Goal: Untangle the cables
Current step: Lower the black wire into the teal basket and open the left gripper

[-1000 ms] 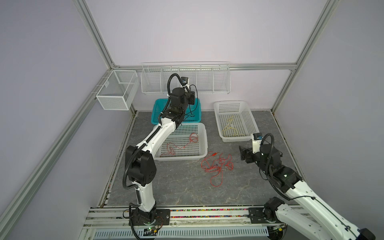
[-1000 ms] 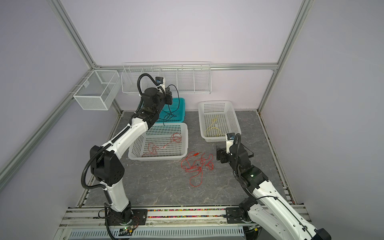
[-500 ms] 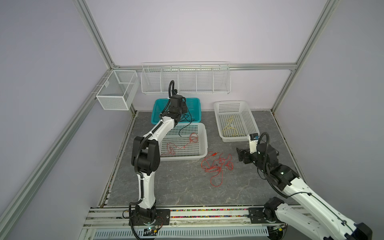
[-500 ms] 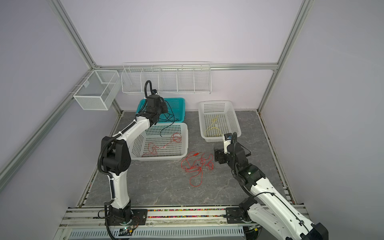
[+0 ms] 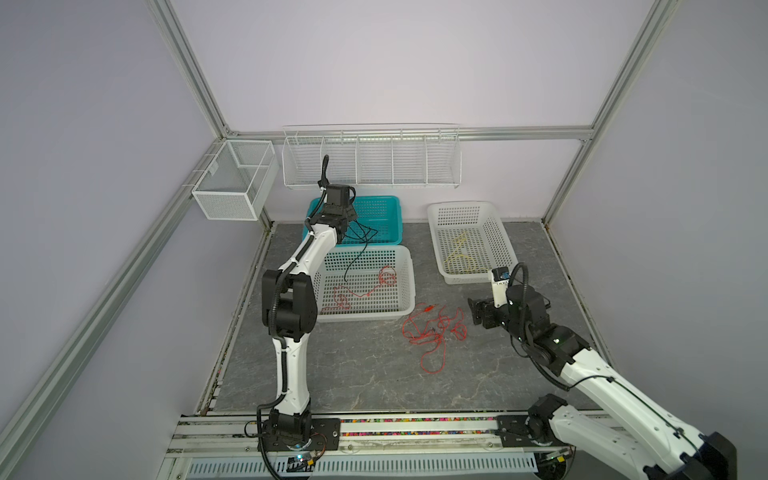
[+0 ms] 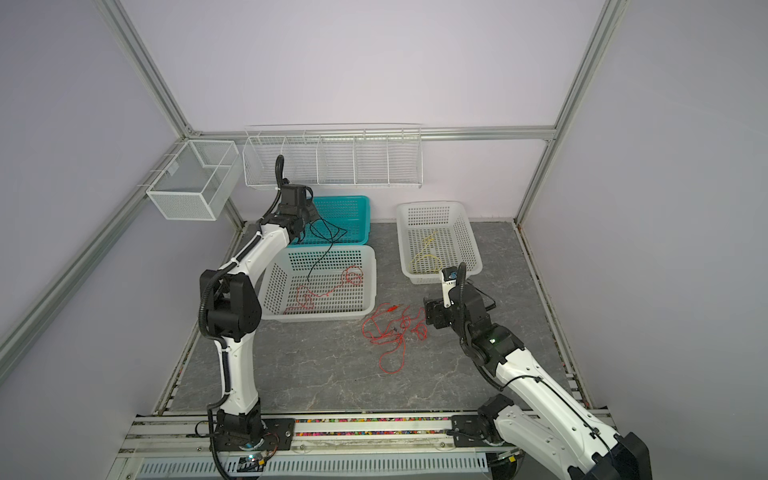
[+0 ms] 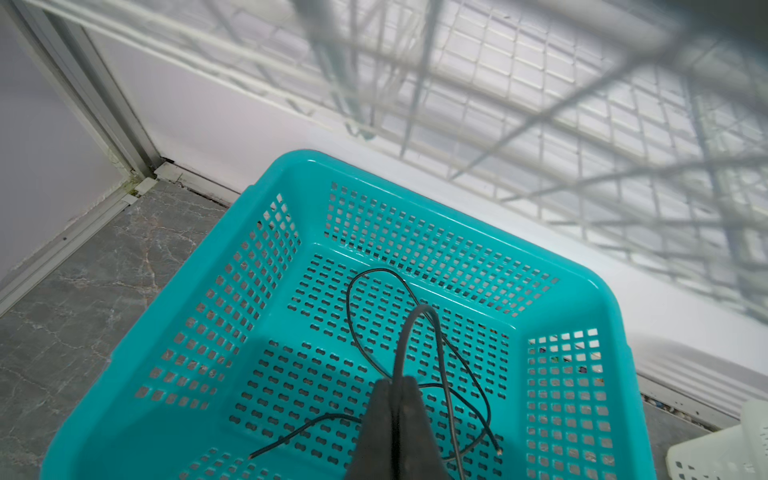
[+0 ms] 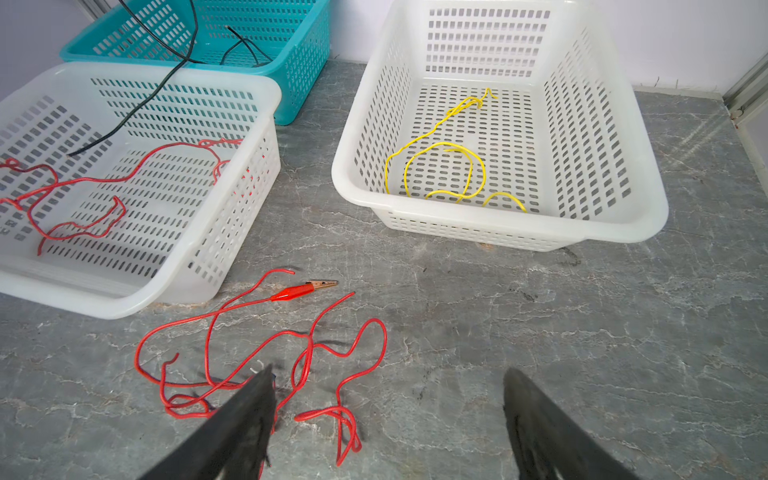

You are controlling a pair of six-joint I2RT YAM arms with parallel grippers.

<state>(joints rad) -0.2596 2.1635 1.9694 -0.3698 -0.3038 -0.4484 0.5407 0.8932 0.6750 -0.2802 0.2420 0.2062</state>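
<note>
A loop of black cable [image 7: 423,306] is pinched in my shut left gripper [image 7: 397,380] above the teal basket [image 7: 415,241]. In both top views this black cable [image 5: 361,253] [image 6: 322,253] trails from the left gripper [image 5: 347,216] [image 6: 305,218] down into the near white basket [image 5: 409,274], where a red cable [image 5: 365,286] [image 8: 104,178] lies. A tangle of red cables [image 5: 432,328] [image 6: 392,328] [image 8: 257,332] lies on the floor. My right gripper [image 5: 477,311] [image 6: 430,313] [image 8: 388,374] hangs open just right of it, holding nothing. A yellow cable [image 8: 440,166] lies in the right white basket [image 8: 623,224].
One red cable ends in a red alligator clip [image 8: 299,291] near the white basket's corner. A white wire rack [image 5: 370,166] hangs on the back wall and a mesh box [image 5: 232,183] on the left rail. Grey stone floor [image 5: 353,374] lies in front of the tangle.
My left gripper has come down lower over the teal basket, still holding the black cable. The right gripper has edged slightly left toward the red tangle.
</note>
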